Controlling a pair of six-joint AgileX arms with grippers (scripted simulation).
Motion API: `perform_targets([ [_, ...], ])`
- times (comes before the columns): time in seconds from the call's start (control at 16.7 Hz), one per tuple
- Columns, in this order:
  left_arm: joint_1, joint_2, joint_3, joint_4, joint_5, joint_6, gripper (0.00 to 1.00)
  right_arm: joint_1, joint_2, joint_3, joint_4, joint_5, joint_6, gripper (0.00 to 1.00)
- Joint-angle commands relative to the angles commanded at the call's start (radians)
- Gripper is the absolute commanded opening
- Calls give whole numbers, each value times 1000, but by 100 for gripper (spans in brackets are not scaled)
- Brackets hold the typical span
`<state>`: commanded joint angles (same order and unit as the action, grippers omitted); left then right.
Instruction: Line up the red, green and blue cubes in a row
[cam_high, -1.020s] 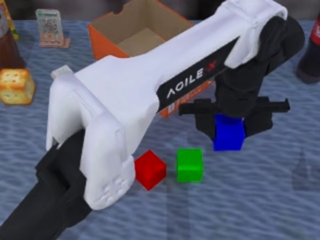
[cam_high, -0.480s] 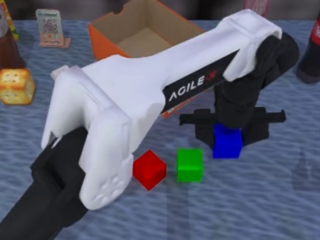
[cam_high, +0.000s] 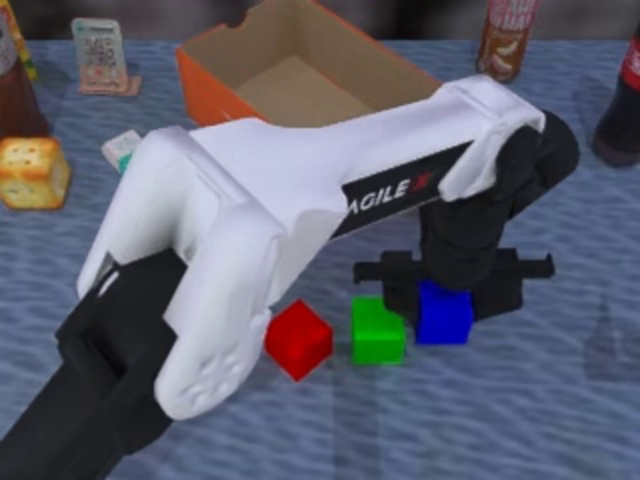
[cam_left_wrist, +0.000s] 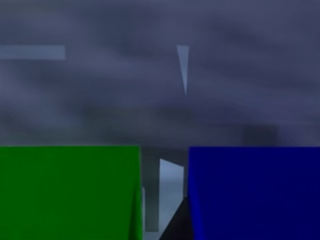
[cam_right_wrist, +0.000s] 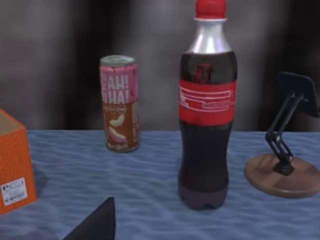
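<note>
The red cube and the green cube lie side by side on the blue cloth near the table's middle. My left gripper, at the end of the long white arm, is shut on the blue cube just right of the green one. In the left wrist view the green cube and the blue cube have level tops with a narrow gap between them, and a dark finger shows in that gap. My right arm is outside the top view; the right wrist view shows only a dark tip of its gripper.
An open orange shoebox stands behind the arm, a small white-and-teal box to its left. A yellow block and a card stand far left. A can, a cola bottle and a stand are at the right.
My left gripper has carried the blue cube toward the front and slightly left, lowering it beside the green cube. The red and green cubes have not moved.
</note>
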<state>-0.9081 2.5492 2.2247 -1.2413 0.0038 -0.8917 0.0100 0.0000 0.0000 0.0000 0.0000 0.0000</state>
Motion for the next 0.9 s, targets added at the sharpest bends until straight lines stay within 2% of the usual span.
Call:
perform_targets([
  [0.06, 0, 0, 0, 0, 0, 0, 0, 0, 0, 0, 0, 0, 0, 100],
  [0.84, 0, 0, 0, 0, 0, 0, 98, 0, 0, 0, 0, 0, 0, 100],
  [0.9, 0, 0, 0, 0, 0, 0, 100, 0, 0, 0, 0, 0, 0, 100],
])
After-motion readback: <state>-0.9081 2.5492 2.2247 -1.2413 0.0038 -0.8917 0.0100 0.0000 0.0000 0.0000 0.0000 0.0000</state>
